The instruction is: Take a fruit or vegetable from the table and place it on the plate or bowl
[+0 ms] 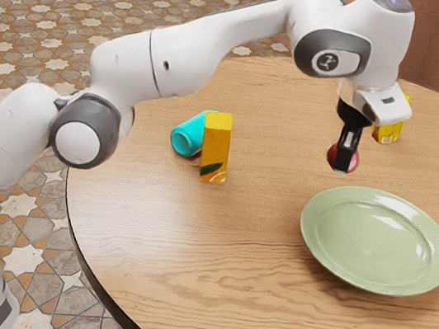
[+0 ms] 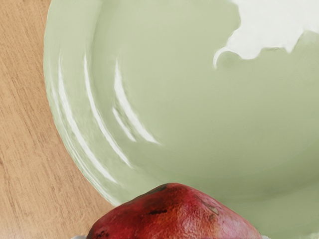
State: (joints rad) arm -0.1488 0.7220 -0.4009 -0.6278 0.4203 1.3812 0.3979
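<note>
Gripper (image 1: 344,151) fingers narrow, clamped on a red fruit (image 1: 343,161), likely a pomegranate, held above the wooden table (image 1: 216,248). In the exterior view the fruit sits at 11 o'clock of the green plate (image 1: 383,247), near its rim. Orange carton (image 1: 217,146) and teal cup (image 1: 188,134) lie at 9 o'clock of the gripper, and a yellow item (image 1: 388,133) at 3 o'clock.

Exterior view: beside the arm (image 1: 209,45), looking down across the table (image 1: 204,275), mid-distance.
Wrist view: arm-mounted, facing down, close above the plate (image 2: 199,99).
Shared: plate (image 1: 375,240), red fruit (image 1: 344,160).
</note>
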